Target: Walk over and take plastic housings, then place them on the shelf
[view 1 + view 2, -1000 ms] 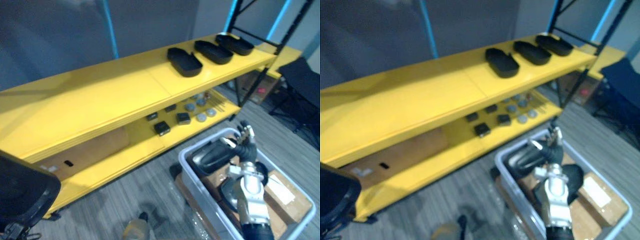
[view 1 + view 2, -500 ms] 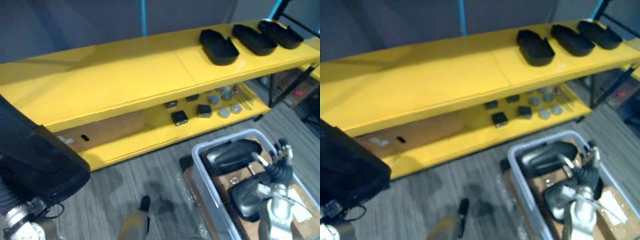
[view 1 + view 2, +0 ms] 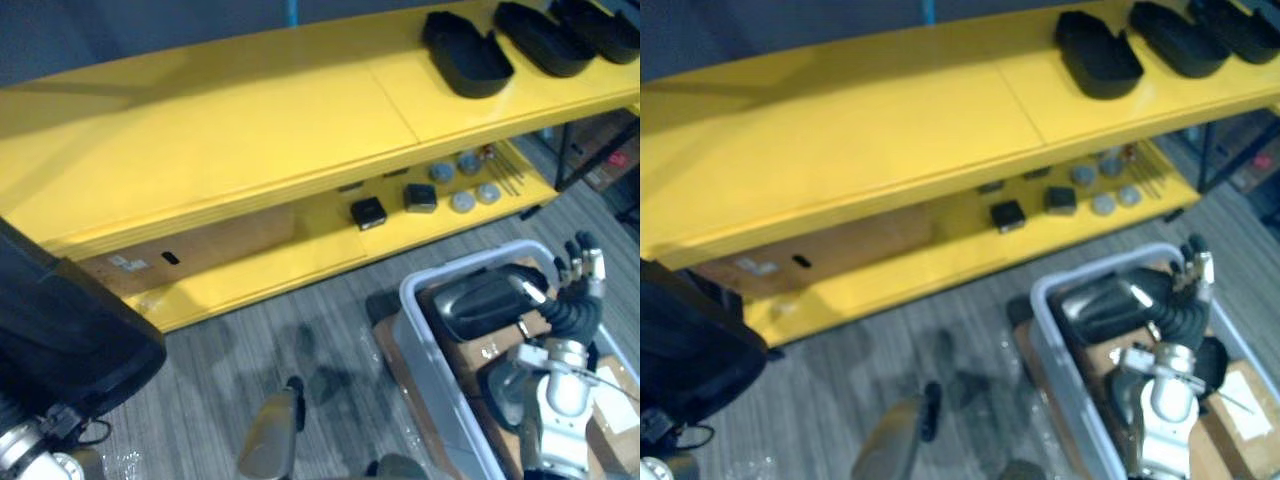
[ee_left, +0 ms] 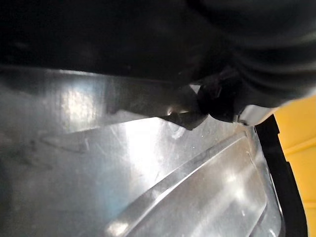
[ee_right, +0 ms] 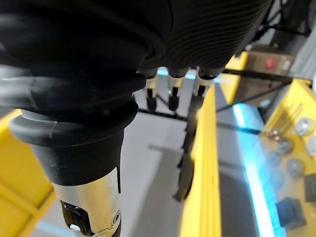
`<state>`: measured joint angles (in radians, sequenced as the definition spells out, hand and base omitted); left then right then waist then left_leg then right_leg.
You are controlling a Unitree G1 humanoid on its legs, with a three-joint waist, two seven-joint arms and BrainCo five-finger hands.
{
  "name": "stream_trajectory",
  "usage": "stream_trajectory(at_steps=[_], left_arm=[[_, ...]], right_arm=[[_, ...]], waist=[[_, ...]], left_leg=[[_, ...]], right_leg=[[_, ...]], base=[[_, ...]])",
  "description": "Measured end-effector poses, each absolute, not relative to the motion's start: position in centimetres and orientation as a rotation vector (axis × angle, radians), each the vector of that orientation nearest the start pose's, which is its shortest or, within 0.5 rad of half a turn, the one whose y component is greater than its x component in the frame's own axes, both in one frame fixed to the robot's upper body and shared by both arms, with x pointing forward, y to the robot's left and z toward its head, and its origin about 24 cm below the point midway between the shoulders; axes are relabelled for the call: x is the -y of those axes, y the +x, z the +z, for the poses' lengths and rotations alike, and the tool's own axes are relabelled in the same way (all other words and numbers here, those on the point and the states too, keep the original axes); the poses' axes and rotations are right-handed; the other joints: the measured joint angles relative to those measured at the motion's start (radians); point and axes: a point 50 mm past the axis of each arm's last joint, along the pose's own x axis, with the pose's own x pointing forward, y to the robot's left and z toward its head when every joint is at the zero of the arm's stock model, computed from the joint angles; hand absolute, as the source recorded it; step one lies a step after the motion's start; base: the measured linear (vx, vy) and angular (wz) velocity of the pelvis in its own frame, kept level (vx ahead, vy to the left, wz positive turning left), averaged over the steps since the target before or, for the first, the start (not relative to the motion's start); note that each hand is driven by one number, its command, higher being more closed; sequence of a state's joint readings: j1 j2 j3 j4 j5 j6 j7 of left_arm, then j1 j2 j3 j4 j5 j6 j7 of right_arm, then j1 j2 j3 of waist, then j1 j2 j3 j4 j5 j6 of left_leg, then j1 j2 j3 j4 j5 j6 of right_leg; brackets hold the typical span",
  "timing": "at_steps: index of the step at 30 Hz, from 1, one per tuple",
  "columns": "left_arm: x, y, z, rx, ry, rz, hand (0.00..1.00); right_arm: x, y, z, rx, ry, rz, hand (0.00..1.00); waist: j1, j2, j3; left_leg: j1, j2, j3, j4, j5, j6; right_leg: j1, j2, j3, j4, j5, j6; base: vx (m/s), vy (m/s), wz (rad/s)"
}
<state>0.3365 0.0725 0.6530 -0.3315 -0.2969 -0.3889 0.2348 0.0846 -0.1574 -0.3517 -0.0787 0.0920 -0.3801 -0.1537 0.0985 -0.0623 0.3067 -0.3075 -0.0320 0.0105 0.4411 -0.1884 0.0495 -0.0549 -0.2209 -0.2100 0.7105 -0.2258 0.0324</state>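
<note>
At 4 o'clock of the head view, we show the right hand (image 3: 575, 295) poised over the grey bin (image 3: 470, 262), fingers straight, slightly spread, holding nothing. The nearest plastic housing (image 3: 485, 300) lies just at its 9 o'clock, long axis 9-to-3. A second housing (image 3: 70, 340) sits at 8 o'clock.

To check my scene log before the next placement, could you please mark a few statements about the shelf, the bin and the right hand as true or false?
1. Three black housings lie on the top shelf. True.
2. The right hand is curled round a housing. False: its fingers are straight and hold nothing, above the bin.
3. The bin stands on the lower shelf. False: it stands in front of the shelf, off it.
4. Small black blocks and grey discs lie on the lower shelf. True.
</note>
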Motion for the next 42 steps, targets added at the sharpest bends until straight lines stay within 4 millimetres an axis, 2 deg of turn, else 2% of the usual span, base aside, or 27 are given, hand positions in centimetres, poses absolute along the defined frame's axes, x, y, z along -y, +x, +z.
stream_trajectory(at_steps=[2,3,4,6,8,9,10,11,12,13,14,15,16,17,22,26,30,34,37,42], left_arm=[[-31.8,11.3,11.7,0.543,0.085,0.885,1.00],[-31.6,11.7,12.1,0.565,0.079,0.869,1.00],[-31.4,12.1,12.5,0.590,0.066,0.857,1.00],[-31.2,12.5,12.7,0.609,0.058,0.850,1.00],[-30.8,13.1,12.7,0.614,0.037,0.831,1.00],[-30.5,13.4,12.7,0.613,0.030,0.818,1.00],[-30.3,13.6,12.7,0.613,0.024,0.808,1.00],[-30.0,13.9,12.6,0.607,0.038,0.791,1.00],[-29.8,14.1,12.8,0.609,0.056,0.773,1.00],[-29.7,14.2,12.9,0.611,0.056,0.761,1.00],[-29.3,14.4,12.5,0.600,0.034,0.755,1.00],[-29.1,14.3,12.3,0.591,0.028,0.751,1.00],[-29.0,14.4,12.3,0.589,0.025,0.745,1.00],[-28.9,14.4,12.6,0.602,0.025,0.735,1.00],[-28.4,14.6,12.9,0.620,0.025,0.720,1.00],[-28.4,14.7,12.9,0.613,0.045,0.732,1.00],[-28.4,14.7,12.7,0.597,0.084,0.753,1.00],[-28.6,14.9,12.4,0.573,0.127,0.732,1.00],[-28.6,15.4,12.2,0.524,0.143,0.655,1.00],[-29.0,18.2,12.1,0.412,0.199,0.478,1.00]], right_arm=[[26.7,21.1,9.7,0.448,-0.148,-0.487,0.00],[26.9,20.9,10.1,0.464,-0.165,-0.495,0.00],[27.2,20.5,10.4,0.480,-0.176,-0.510,0.00],[27.6,20.2,10.9,0.502,-0.190,-0.524,0.00],[28.1,20.0,11.5,0.528,-0.210,-0.533,0.00],[28.3,19.9,11.9,0.540,-0.220,-0.535,0.00],[28.4,19.8,11.9,0.543,-0.224,-0.538,0.00],[28.4,19.8,12.0,0.544,-0.225,-0.539,0.00],[28.3,19.8,11.9,0.541,-0.227,-0.526,0.00],[28.3,19.9,12.0,0.540,-0.233,-0.516,0.00],[28.5,20.2,12.4,0.550,-0.248,-0.497,0.00],[28.5,20.5,12.9,0.570,-0.257,-0.473,0.00],[28.6,20.5,13.2,0.577,-0.259,-0.467,0.00],[28.8,20.6,13.6,0.590,-0.271,-0.447,0.00],[28.4,20.5,14.3,0.648,-0.278,-0.427,0.00],[26.9,21.5,14.8,0.687,-0.237,-0.367,0.00],[25.4,22.3,14.8,0.698,-0.211,-0.309,0.00],[24.8,22.6,14.7,0.697,-0.190,-0.303,0.00],[24.8,22.6,14.7,0.695,-0.187,-0.311,0.00],[25.0,22.3,14.6,0.670,-0.191,-0.304,0.00]], waist=[[-0.004,0.007,0.002],[-0.007,0.017,-0.002],[-0.013,0.028,-0.008],[-0.024,0.036,-0.013],[-0.029,0.040,-0.017],[-0.034,0.039,-0.018],[-0.036,0.037,-0.019],[-0.036,0.027,-0.025],[-0.036,0.002,-0.040],[-0.035,-0.008,-0.049],[-0.022,0.026,-0.053],[-0.021,0.051,-0.063],[-0.024,0.063,-0.070],[-0.023,0.081,-0.082],[-0.027,0.091,-0.100],[-0.021,0.069,-0.132],[-0.018,0.069,-0.162],[-0.018,0.080,-0.171],[-0.029,0.088,-0.185],[-0.057,0.113,-0.201]], left_leg=[[0.062,0.001,-0.024,-0.042,0.005,-0.006],[0.097,0.002,-0.052,-0.067,0.005,-0.006],[0.123,0.002,-0.082,-0.088,0.006,-0.008],[0.148,0.003,-0.116,-0.105,0.007,-0.010],[0.178,0.005,-0.149,-0.121,0.003,-0.018],[0.189,0.005,-0.171,-0.119,-0.005,-0.030],[0.192,0.005,-0.177,-0.117,-0.010,-0.040],[0.202,0.004,-0.181,-0.110,-0.026,-0.066],[0.201,-0.005,-0.171,-0.088,-0.051,-0.097],[0.202,-0.009,-0.165,-0.076,-0.070,-0.104],[0.200,0.031,-0.167,-0.047,-0.096,-0.117],[0.203,0.059,-0.158,-0.054,-0.096,-0.118],[0.205,0.070,-0.154,-0.064,-0.096,-0.119],[0.243,0.095,-0.120,-0.127,-0.085,-0.134],[0.294,0.106,-0.081,-0.192,-0.070,-0.134],[0.307,0.103,-0.056,-0.208,-0.060,-0.133],[0.329,0.092,-0.056,-0.226,-0.052,-0.128],[0.347,0.088,-0.054,-0.227,-0.052,-0.128],[0.343,0.088,-0.051,-0.227,-0.052,-0.128],[0.356,0.092,0.000,-0.246,-0.045,-0.126]], right_leg=[[-0.027,0.022,0.005,0.018,-0.047,-0.004],[-0.041,0.047,0.005,-0.025,-0.059,-0.014],[-0.061,0.071,0.014,-0.086,-0.062,-0.015],[-0.093,0.083,0.032,-0.165,-0.061,-0.013],[-0.142,0.087,0.084,-0.260,-0.042,0.008],[-0.162,0.087,0.108,-0.310,-0.024,0.024],[-0.169,0.087,0.112,-0.336,-0.008,0.025],[-0.171,0.086,0.115,-0.387,0.060,0.021],[-0.157,0.080,0.117,-0.422,0.189,0.006],[-0.145,0.073,0.106,-0.433,0.199,0.046],[-0.114,0.106,0.095,-0.466,0.193,0.053],[-0.092,0.129,0.077,-0.497,0.196,0.047],[-0.084,0.138,0.069,-0.509,0.198,0.043],[-0.068,0.154,0.065,-0.524,0.197,0.033],[-0.016,0.160,0.064,-0.583,0.205,0.026],[-0.004,0.161,0.075,-0.631,0.235,0.029],[0.026,0.152,0.073,-0.663,0.247,0.035],[0.057,0.150,0.072,-0.693,0.262,0.037],[0.058,0.151,0.073,-0.709,0.274,0.035],[0.058,0.157,0.106,-0.745,0.308,0.033]], base=[[0.17,0.064,0.31],[0.01,0.041,0.59],[-0.02,0.048,0.67],[-0.09,0.053,0.70],[-0.10,0.011,0.68],[0.01,-0.076,0.50],[0.14,-0.159,0.66],[0.20,-0.229,0.68],[0.19,-0.264,0.66],[0.17,-0.295,0.38],[0.17,-0.275,0.15],[0.16,-0.239,0.11],[0.16,-0.213,0.14],[0.12,-0.141,0.09],[0.06,-0.037,-0.04],[0.02,0.021,-0.14],[0.00,0.006,-0.01],[0.00,0.000,0.00],[-0.02,-0.004,-0.03],[-0.05,-0.008,-0.21]])
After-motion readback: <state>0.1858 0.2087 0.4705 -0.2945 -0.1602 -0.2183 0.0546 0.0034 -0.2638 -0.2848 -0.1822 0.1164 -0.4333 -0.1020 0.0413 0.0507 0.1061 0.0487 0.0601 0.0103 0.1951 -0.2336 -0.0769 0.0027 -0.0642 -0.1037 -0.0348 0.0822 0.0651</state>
